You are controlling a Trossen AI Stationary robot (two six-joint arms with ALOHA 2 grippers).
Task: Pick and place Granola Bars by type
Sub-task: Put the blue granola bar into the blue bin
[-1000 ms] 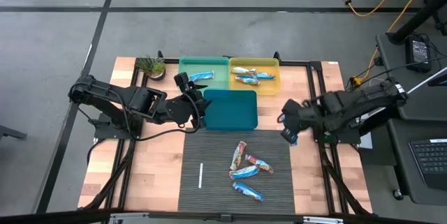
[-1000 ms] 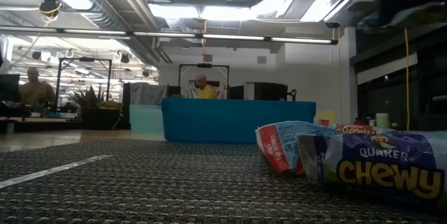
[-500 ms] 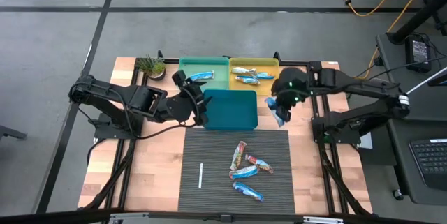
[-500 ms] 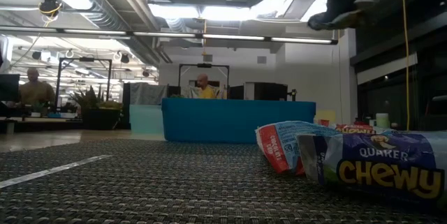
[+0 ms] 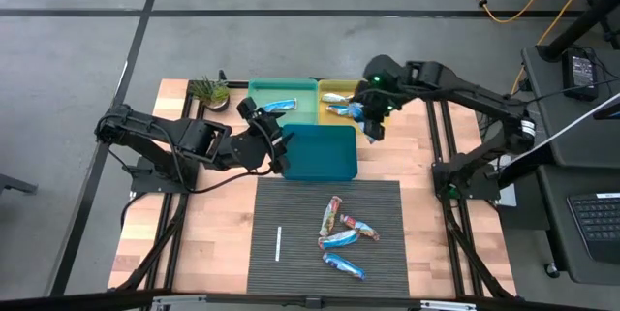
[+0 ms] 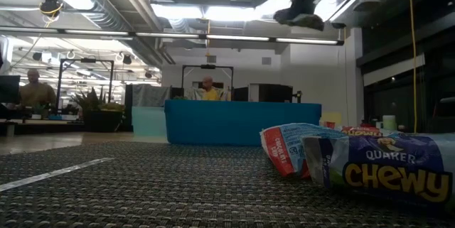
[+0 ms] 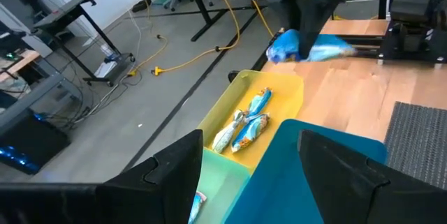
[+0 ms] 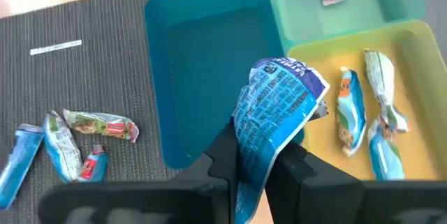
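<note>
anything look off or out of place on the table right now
One thing: a thin white stick lies on the dark mat, apart from the loose bars; it is no wrapped bar. Otherwise nothing stands out. The right hand holds a blue bar above the yellow tray, and the teal tray is empty.

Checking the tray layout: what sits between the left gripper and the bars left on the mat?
The teal tray, apparently empty, lies between the left gripper and the loose bars on the mat, per the high view.
</note>
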